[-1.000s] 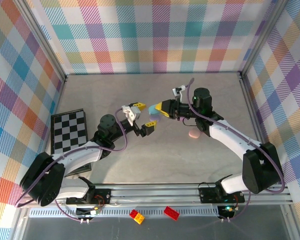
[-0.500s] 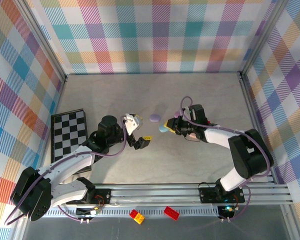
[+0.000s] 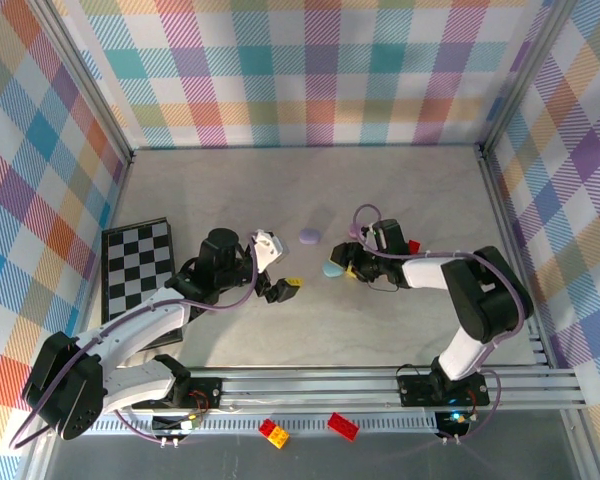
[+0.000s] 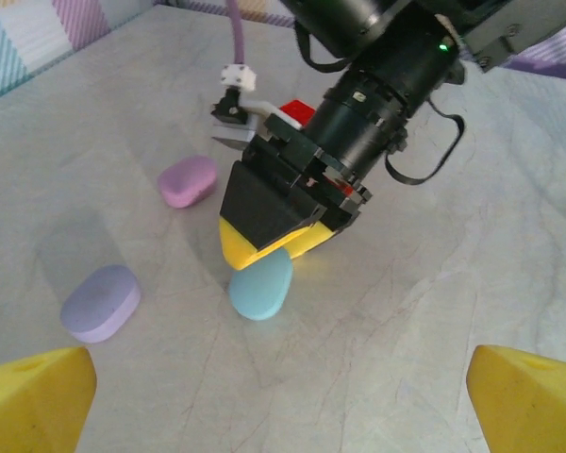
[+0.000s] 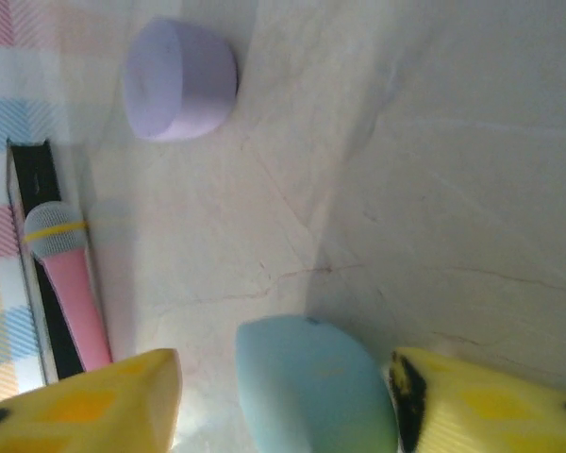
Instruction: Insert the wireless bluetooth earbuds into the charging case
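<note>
Nearest the arm bases, two toy bricks point(image 3: 273, 432) lie on the front rail, outside the work area. Further in on the counter point(image 3: 400, 190), the left end effector point(image 3: 280, 264) hovers fully released, its yellow fingertips spread wide with nothing between them, and it faces the other arm. Just beyond it the right end effector point(image 3: 342, 268) is down at the surface with its fingers either side of the teal charging case point(image 5: 311, 387). A sliver of counter shows along one side of the case, so it looks released, not clenched. That case lies flat on the counter with its lid closed. A lavender case point(image 3: 309, 236) sits a little farther back, and a pink case point(image 4: 187, 180) lies beside the right arm's wrist; both are closed too. Whether any earbuds are inside them cannot be told. The step in hand seems to be setting the closed teal case down and letting go of it. The next move likely calls for the right end effector to finish letting go and both arms to draw back from the case, a small, smooth, rounded shell that could skid.
</note>
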